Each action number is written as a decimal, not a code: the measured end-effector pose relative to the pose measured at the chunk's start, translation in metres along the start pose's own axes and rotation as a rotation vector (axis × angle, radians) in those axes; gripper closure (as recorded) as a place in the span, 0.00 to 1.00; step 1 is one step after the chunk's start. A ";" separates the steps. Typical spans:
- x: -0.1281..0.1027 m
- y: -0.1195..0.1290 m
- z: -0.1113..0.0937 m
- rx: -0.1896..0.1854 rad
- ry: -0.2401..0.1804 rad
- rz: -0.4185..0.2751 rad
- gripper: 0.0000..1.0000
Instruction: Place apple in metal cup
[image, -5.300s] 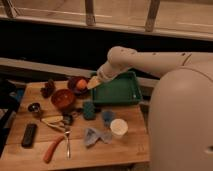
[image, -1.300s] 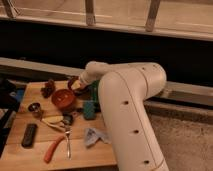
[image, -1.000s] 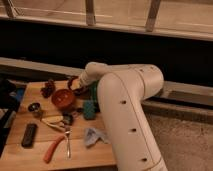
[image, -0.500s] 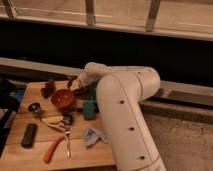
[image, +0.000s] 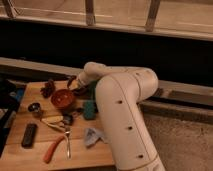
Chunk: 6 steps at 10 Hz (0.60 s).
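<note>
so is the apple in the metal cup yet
Not in. The metal cup stands left of the red bowl with only a dark inside showing; the gripper is behind the bowl, apart from the cup.

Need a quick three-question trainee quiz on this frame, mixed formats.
1. True or false: in the picture, the small shiny metal cup stands left of the red-brown round bowl.
2. Fill in: the flat black remote lies ___ of the long orange stick.
3. Where is the gripper? A) over the cup B) by the bowl's far rim C) over the remote
Key: 1 true; 2 left; 3 B.
</note>
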 end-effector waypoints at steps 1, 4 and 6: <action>-0.002 0.000 0.002 -0.001 -0.004 0.000 0.32; -0.007 0.003 0.007 -0.005 -0.008 -0.010 0.55; -0.006 0.002 0.005 -0.002 -0.009 -0.010 0.72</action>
